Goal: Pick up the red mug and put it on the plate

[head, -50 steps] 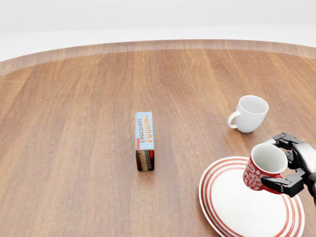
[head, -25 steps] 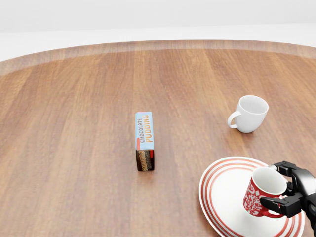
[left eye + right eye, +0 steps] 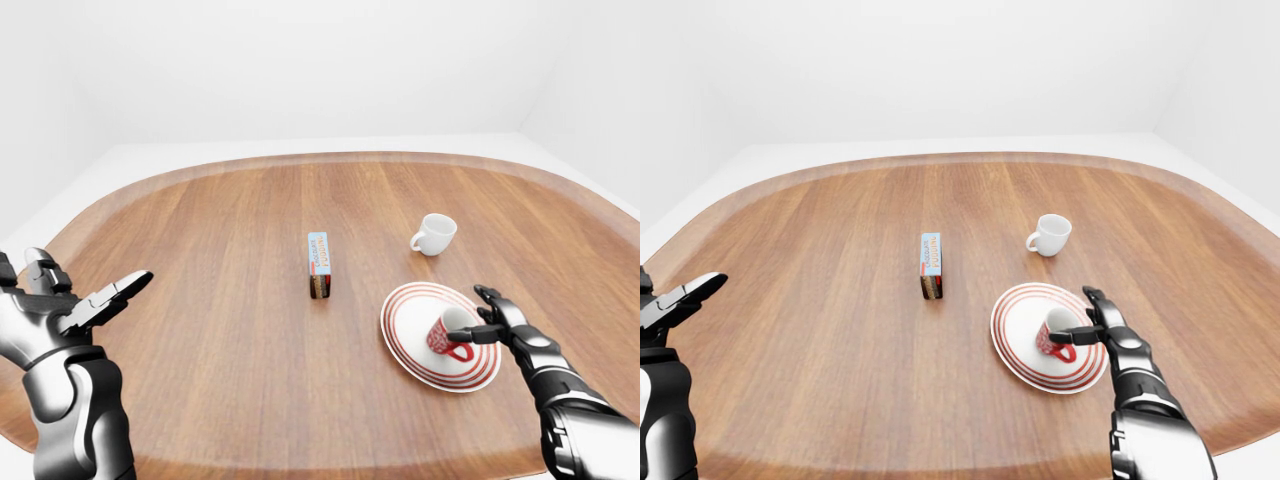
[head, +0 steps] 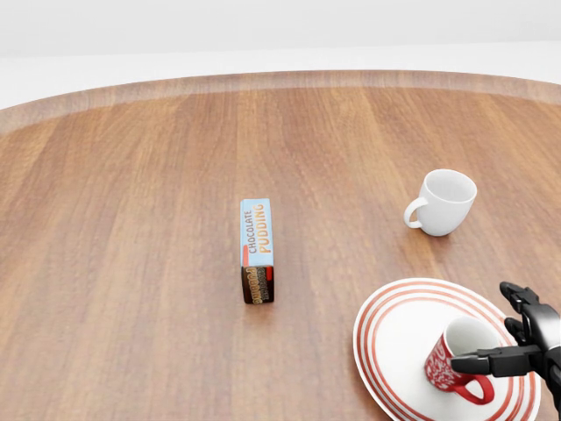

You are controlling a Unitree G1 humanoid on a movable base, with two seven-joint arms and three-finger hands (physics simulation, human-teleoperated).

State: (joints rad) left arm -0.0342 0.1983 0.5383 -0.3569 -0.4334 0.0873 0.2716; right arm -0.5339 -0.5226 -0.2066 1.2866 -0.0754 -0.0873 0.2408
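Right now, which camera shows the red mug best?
The head view: the red mug appears largest there, standing on the plate, handle toward the view's bottom right. Both eye views show it far smaller, with the right hand beside it.

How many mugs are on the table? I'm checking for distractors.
2: the red mug stands on the plate; the white mug sits on the table above it.

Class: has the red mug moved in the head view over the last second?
Yes. The red mug has dropped lower, toward the view's bottom, onto the plate; the white mug stayed put.

plate cut by bottom edge – head view, pudding box lettering readable
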